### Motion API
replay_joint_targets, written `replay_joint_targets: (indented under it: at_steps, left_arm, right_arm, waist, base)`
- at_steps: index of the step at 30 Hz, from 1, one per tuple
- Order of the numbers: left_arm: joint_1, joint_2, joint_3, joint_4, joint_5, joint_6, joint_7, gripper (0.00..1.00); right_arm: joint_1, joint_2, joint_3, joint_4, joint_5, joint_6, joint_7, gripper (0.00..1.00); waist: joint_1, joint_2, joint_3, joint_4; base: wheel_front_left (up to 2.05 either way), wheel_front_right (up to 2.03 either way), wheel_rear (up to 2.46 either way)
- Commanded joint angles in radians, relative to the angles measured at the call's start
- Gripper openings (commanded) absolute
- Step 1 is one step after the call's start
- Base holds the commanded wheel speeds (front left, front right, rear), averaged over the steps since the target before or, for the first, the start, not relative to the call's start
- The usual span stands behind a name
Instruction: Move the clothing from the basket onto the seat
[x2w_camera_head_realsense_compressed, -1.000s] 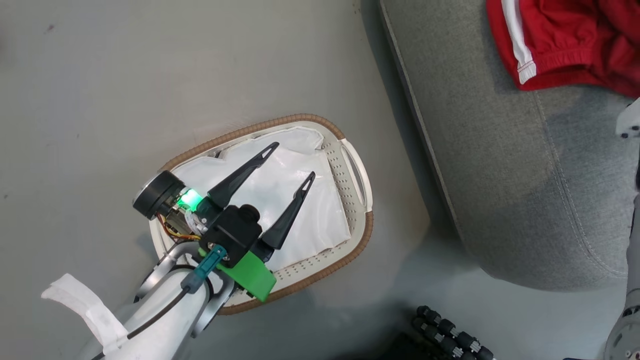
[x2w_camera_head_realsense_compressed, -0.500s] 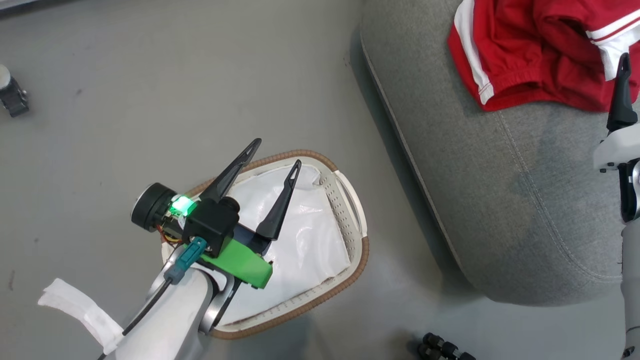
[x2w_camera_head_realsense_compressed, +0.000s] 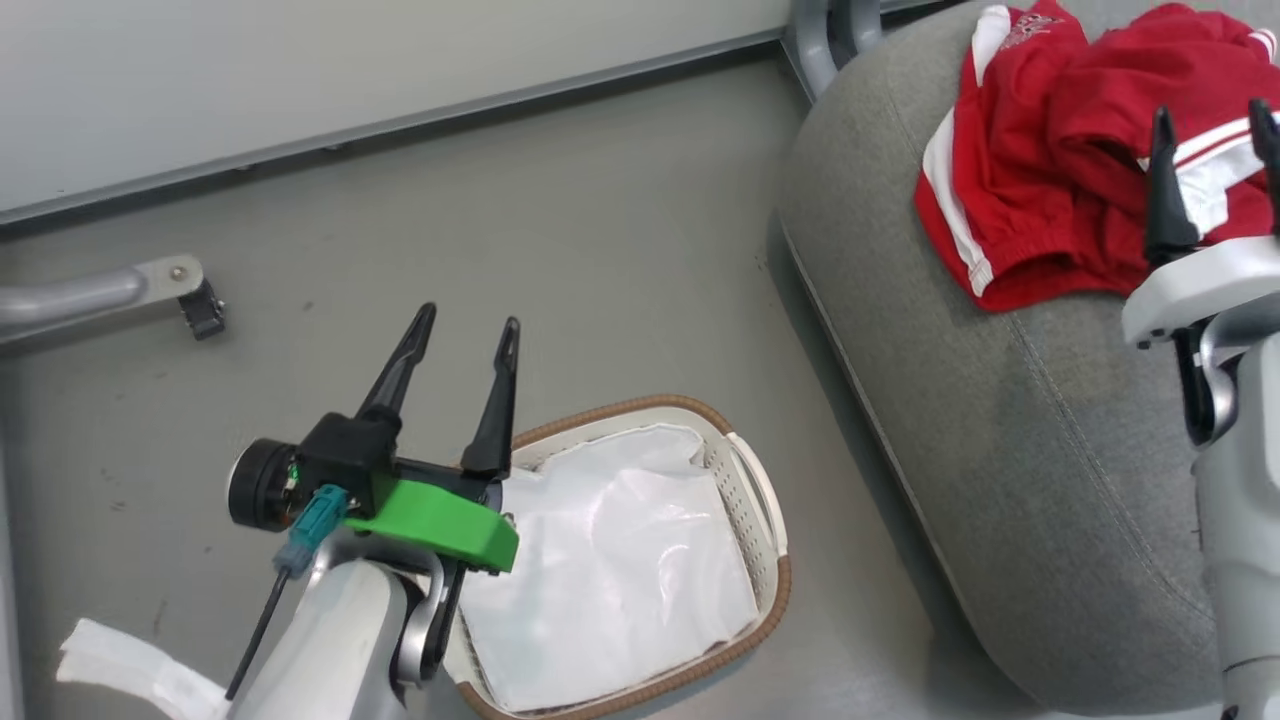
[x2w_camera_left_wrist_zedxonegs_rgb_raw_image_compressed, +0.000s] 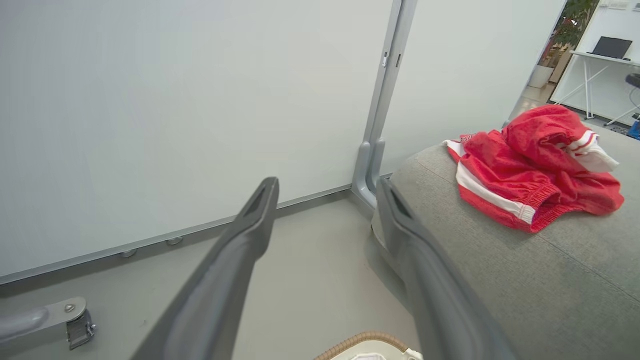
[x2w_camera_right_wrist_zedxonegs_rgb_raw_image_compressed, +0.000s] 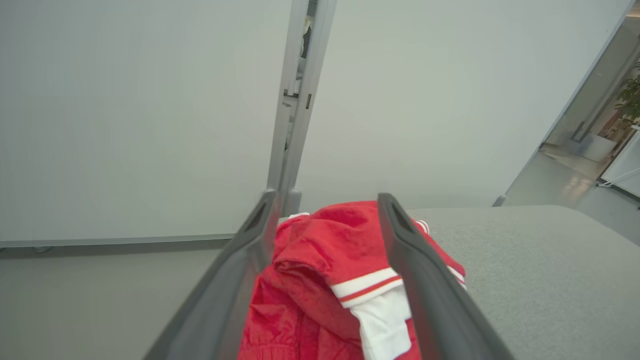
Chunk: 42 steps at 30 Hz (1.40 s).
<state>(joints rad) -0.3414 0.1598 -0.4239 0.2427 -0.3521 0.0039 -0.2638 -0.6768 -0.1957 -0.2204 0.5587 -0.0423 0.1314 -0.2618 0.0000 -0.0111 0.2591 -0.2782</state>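
The red clothing with white stripes lies bunched on the grey seat, also seen as the clothing and the clothing in the wrist views. My right gripper hangs open just above it, holding nothing. The cream basket with its brown rim sits on the floor, only a white sheet inside. My left gripper is open and empty, raised over the basket's left end.
A pale partition wall with a grey post runs behind the seat. A metal leg with a caster sits on the floor at left. Grey floor lies between basket and wall.
The camera has tilted up, bringing the wall into sight. My right gripper has opened and lifted off the clothing, which stays on the seat. My left gripper rose away from the basket.
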Motion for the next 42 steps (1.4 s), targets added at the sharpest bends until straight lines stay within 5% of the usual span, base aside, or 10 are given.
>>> replay_joint_targets:
  at_steps: [1, 13, 24, 42]
  left_arm:
    - [0.031, -0.004, 0.024, 0.002, -0.001, 0.006, -0.001, 1.00]
    - [0.216, -0.042, 0.228, -0.001, 0.021, -0.012, -0.001, 1.00]
    - [0.372, -0.076, 0.370, -0.049, 0.029, -0.048, -0.001, 1.00]
    - [0.444, -0.106, 0.416, -0.048, 0.075, -0.083, -0.001, 1.00]
  right_arm:
    - [0.030, 0.017, 0.009, 0.002, 0.012, -0.001, -0.003, 1.00]
    - [0.248, 0.132, 0.048, -0.152, 0.104, -0.001, -0.004, 1.00]
    - [0.491, 0.142, 0.207, -0.298, 0.282, -0.001, -0.004, 1.00]
    - [0.603, 0.143, 0.266, -0.289, 0.250, -0.001, -0.004, 1.00]
  waist:
    - [0.0000, 0.0111, -0.091, 0.090]
    - [0.0000, 0.0111, -0.159, 0.207]
    - [0.0000, 0.0111, -0.216, 0.222]
    - [0.0000, 0.0111, -0.247, 0.239]
  base:
    - [0.00, 0.00, 0.00]
    - [0.00, 0.00, 0.00]
    - [0.00, 0.00, 0.00]
    - [0.00, 0.00, 0.00]
